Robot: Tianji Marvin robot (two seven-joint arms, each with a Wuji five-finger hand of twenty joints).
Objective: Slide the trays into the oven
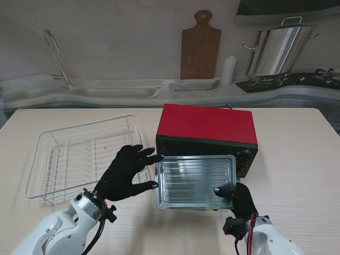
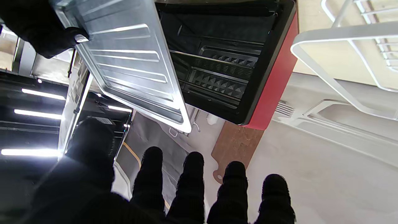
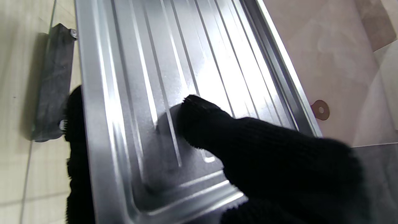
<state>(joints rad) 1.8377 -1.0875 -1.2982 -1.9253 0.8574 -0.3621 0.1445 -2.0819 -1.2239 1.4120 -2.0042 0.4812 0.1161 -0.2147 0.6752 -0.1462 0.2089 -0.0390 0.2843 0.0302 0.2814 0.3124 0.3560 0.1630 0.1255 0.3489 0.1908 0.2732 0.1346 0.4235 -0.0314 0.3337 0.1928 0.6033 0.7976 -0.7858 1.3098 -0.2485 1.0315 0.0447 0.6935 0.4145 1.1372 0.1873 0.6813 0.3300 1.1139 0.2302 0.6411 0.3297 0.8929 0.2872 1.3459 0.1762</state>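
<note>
**Tray held at the oven mouth, insertion under way**

The right robot hand [image 1: 241, 199] pinches the near right corner of the ribbed metal tray [image 1: 195, 180], thumb on top and fingers under the rim. The tray's far edge sits at the open front of the red oven [image 1: 207, 135], which stands mid-counter; most of the tray is outside. The left robot hand [image 1: 127, 172] is spread and holds nothing, fingertips just beside the tray's left edge, between it and the wire dish rack [image 1: 82, 156] near the counter's left edge.

This looks like the slide-in step. The next move probably calls for keeping the tray level and pushing straight in along the oven's side rails.

The counter [image 1: 297, 159] is pale wood grain. Behind it are a sink, a cutting board [image 1: 200, 48] against the wall and a steel stockpot [image 1: 276, 50].
</note>
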